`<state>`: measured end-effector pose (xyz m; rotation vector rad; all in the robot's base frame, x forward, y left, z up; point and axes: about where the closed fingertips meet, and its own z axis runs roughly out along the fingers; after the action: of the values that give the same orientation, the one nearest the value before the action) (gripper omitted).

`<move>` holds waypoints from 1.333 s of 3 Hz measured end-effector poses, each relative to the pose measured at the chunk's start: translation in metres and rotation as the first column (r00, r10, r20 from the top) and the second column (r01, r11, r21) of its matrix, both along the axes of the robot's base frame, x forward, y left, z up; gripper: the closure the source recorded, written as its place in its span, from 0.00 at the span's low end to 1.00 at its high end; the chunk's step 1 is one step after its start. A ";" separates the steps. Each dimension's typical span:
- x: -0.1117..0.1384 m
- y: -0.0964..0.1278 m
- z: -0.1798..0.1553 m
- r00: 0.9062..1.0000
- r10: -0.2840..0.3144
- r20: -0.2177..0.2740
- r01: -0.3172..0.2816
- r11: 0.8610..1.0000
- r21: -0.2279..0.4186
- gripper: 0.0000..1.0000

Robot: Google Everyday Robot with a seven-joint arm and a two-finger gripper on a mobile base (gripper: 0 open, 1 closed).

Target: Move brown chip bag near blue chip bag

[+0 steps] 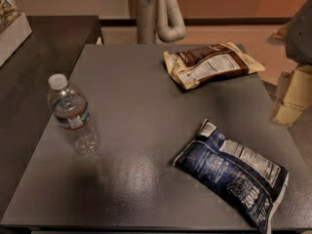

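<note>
The brown chip bag [210, 64] lies flat at the far right of the grey table [131, 130], with cream-tan edges, a dark brown panel and a white label facing up. The blue chip bag [233, 170] lies flat at the near right corner, dark navy with white lettering and a label. The two bags lie well apart, with bare table between them. My gripper [291, 97] hangs at the right edge of the view, beyond the table's right side, to the right of the brown bag and apart from both bags. It holds nothing that I can see.
A clear plastic water bottle [72, 113] with a white cap stands upright on the left side of the table. A darker table [44, 48] adjoins on the left, with a white box [10, 23] at its far left. Grey pipes [158, 13] stand behind the table's far edge.
</note>
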<state>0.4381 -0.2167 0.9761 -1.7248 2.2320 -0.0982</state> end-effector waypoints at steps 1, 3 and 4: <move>0.007 0.003 -0.006 1.000 0.003 0.001 -0.003 1.000 0.012 0.00; 0.082 0.017 -0.037 0.997 -0.064 0.053 0.056 0.988 0.146 0.00; 0.127 0.019 -0.047 0.984 -0.153 0.093 0.129 0.967 0.219 0.00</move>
<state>0.5649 -0.1981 0.9291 -1.4156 2.1946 0.0129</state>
